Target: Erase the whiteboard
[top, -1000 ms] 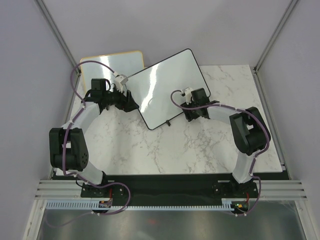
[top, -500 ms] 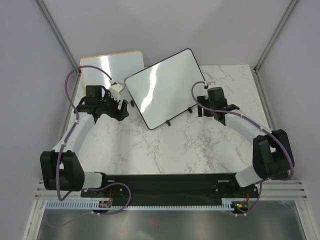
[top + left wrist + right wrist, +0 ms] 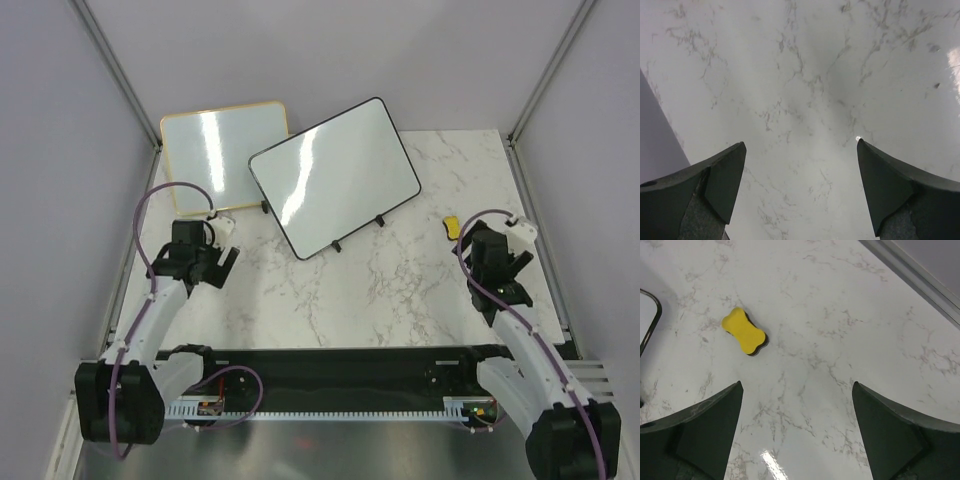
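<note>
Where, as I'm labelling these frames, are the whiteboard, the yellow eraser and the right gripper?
whiteboard (image 3: 333,177), top external view, middle of its white face.
yellow eraser (image 3: 744,333), right wrist view, centre of its top.
right gripper (image 3: 796,387), right wrist view, midway between its open fingertips.

In the right wrist view I see only one rounded corner of the whiteboard (image 3: 646,320); the left picture edge cuts off the rest. From above, the whiteboard covers the nearest corner of the orange-framed board (image 3: 215,150) to its left. The yellow eraser (image 3: 452,227) to its right is too small there to show detail.
</note>
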